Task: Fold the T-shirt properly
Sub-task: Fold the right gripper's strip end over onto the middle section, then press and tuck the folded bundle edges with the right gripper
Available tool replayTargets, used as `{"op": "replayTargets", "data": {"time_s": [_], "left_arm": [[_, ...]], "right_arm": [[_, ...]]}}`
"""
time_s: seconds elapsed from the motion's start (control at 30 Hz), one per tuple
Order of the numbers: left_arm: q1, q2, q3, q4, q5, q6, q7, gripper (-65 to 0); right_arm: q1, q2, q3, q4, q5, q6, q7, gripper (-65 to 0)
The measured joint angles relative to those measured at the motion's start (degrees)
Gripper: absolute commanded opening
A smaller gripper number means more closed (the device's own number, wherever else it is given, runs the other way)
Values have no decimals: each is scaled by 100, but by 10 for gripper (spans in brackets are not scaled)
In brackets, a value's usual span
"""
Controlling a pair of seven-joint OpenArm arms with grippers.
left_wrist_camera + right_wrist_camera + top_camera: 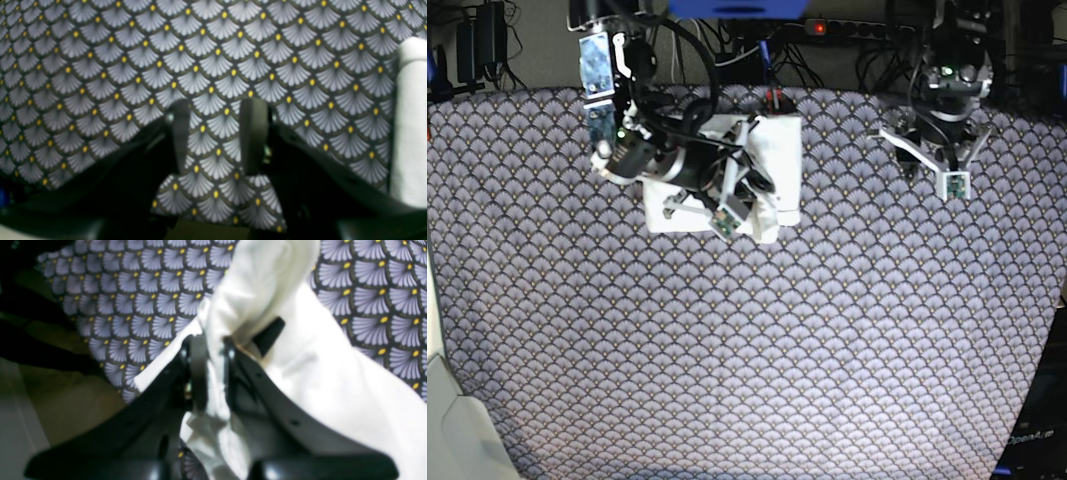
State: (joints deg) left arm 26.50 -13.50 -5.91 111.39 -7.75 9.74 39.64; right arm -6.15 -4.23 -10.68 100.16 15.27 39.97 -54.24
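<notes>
So the T-shirt (772, 165) sits folded small in the upper middle of the base view on the patterned cloth (747, 350). The right gripper (211, 370), on the left there, has its jaws pinched on a bunched white edge. It looks soft, light and floppy, so doubled hems or corners seem the best grab. Over at the upper right, the left gripper (217, 136) hangs with jaws apart, holding nothing.

We see the white cotton T-shirt (772, 165) folded into a compact, roughly rectangular bundle, plain side outward with no print visible. It lies beneath and just beyond the right end effector (211, 371), whose fingers pinch a raised, creased fold of the cloth; the rest drapes down to its right.
</notes>
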Motion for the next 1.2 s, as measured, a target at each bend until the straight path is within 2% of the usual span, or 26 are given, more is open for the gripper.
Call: {"op": "replayTargets", "data": {"time_s": [0.07, 0.13, 0.37, 0.47, 0.6, 0.77, 0.87, 1.07, 1.2], "left_arm": [[0, 4, 0, 0, 0, 13, 0, -402], [0, 2, 2, 0, -4, -7, 0, -402], [0, 0, 0, 0, 0, -7, 0, -402], [0, 0, 2, 0, 0, -7, 0, -402], [39, 0, 0, 0, 7, -7, -2, -402], [116, 2, 0, -2, 20, -9, 0, -402], [142, 0, 0, -2, 28, -7, 0, -402], [238, 0, -417, -2, 17, 13, 0, -402], [240, 0, -673, -2, 2, -7, -2, -402]], "right_arm": [[-11, -70, -15, -7, 20, 2, 2, -650], [-9, -70, -33, -7, 42, 2, 11, -619], [-22, -70, -35, -7, 37, 2, 20, -427], [-24, -37, -409, -2, 15, -13, 26, -361], [-24, 96, -975, 13, 120, -13, 157, -356], [-42, 319, -997, 376, 76, -13, 811, -356], [-39, 564, -973, 640, 87, -13, 964, -356], [-44, 955, -960, 734, 59, -13, 1110, -358], [-46, 1023, -964, 614, 85, -15, 1196, -418]]}}
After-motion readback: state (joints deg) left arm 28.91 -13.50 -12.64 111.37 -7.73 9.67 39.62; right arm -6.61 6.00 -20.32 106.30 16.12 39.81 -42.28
